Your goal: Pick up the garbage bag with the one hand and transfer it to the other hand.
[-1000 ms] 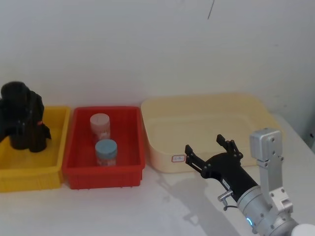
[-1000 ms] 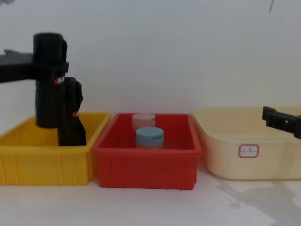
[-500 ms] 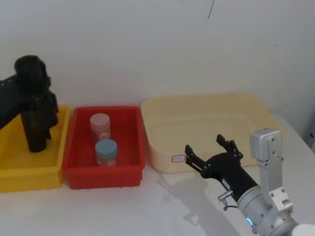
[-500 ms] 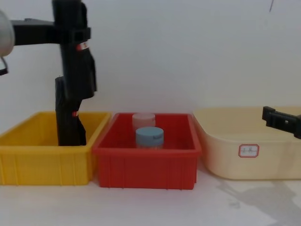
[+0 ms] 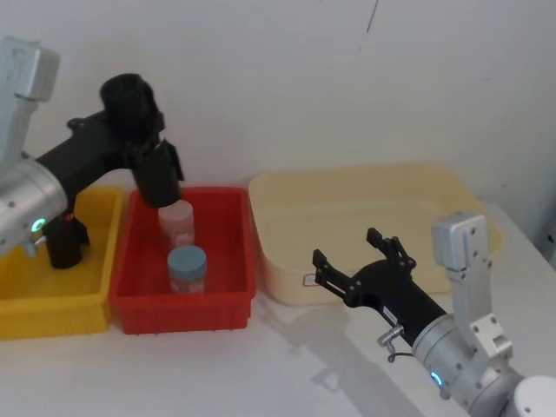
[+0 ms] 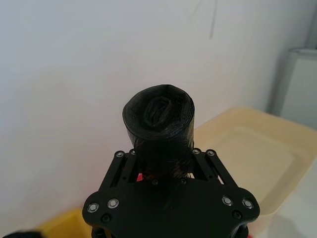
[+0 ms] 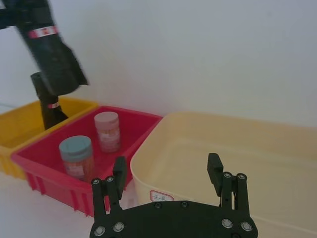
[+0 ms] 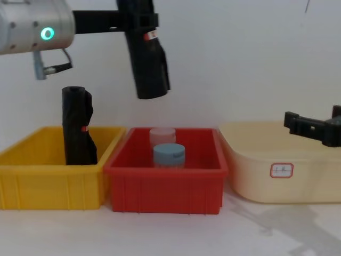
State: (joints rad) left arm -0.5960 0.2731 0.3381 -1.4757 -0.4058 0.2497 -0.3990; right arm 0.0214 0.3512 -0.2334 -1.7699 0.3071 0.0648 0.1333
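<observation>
Left tool (image 8: 137,21), arm raised, clenches the garbage bag (image 8: 149,66), which hangs tilted below it; right tool (image 5: 346,250) is held low, fingers spread.

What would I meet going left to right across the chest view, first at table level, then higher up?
Yellow bin → red bin → cream tub. Higher up: slim black roll → garbage bag held in the left pincer → open right pincer.

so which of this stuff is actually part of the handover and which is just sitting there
In the job: garbage bag, left gripper holding it, open right gripper.

Lying about: slim black roll in yellow bin, blue-lidded jar and pink-lidded jar in red bin, cream tub.
</observation>
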